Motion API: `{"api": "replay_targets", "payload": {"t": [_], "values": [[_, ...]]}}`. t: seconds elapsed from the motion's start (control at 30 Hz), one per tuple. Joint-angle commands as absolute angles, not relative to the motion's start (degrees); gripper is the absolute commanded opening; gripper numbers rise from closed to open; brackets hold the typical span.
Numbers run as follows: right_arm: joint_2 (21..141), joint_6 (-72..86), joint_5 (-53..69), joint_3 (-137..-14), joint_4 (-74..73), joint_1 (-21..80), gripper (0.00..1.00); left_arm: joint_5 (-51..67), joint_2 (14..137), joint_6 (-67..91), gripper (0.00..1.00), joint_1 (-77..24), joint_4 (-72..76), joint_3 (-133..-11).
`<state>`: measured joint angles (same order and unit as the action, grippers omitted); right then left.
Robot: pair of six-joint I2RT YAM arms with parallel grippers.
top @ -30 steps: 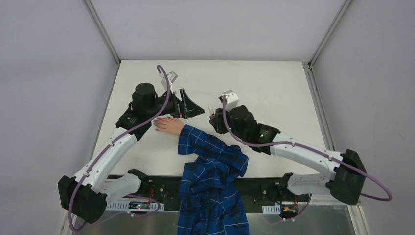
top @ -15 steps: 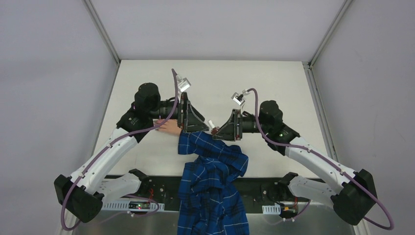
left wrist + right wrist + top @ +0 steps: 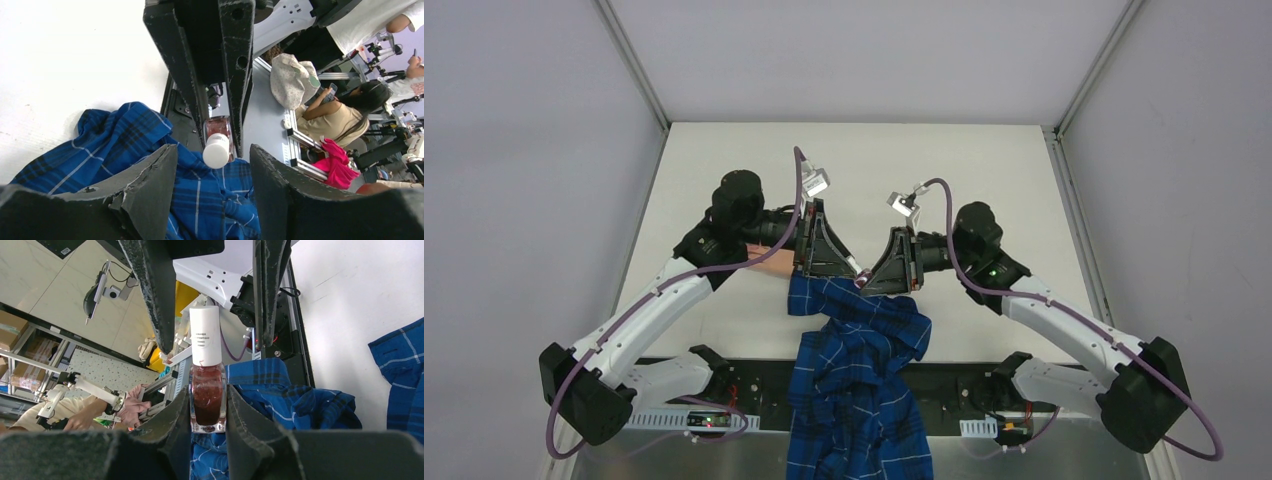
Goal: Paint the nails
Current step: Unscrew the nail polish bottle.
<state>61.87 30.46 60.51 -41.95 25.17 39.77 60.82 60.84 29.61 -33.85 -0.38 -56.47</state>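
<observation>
Left hand, fingers apart, faces the tightly clamped right hand.

Two robot arms are counted in the overhead view, the left arm at the lower left and the right arm at the lower right. Two grippers are seen, the left gripper and the right gripper. One polish bottle with one white cap is shown. One plaid shirt and one pale hand are counted, on one table.
</observation>
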Motion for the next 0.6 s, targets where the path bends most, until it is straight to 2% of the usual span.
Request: {"api": "replay_targets", "payload": {"t": [0.0, 0.27, 0.57], "values": [[62.46, 31.42, 64.13, -42.97, 30.39, 39.56, 0.00, 62.36, 61.00, 30.90, 0.53, -34.63, 4.22, -57.41], [63.27, 31.29, 64.11, -43.15, 30.50, 39.55, 0.00, 62.76, 61.15, 31.29, 0.41, -34.99, 4.83, -57.11], [63.46, 31.11, 63.18, -43.01, 30.50, 39.57, 0.00, 63.19, 61.31, 31.16, 0.38, -35.45, 4.92, -57.13]]}}
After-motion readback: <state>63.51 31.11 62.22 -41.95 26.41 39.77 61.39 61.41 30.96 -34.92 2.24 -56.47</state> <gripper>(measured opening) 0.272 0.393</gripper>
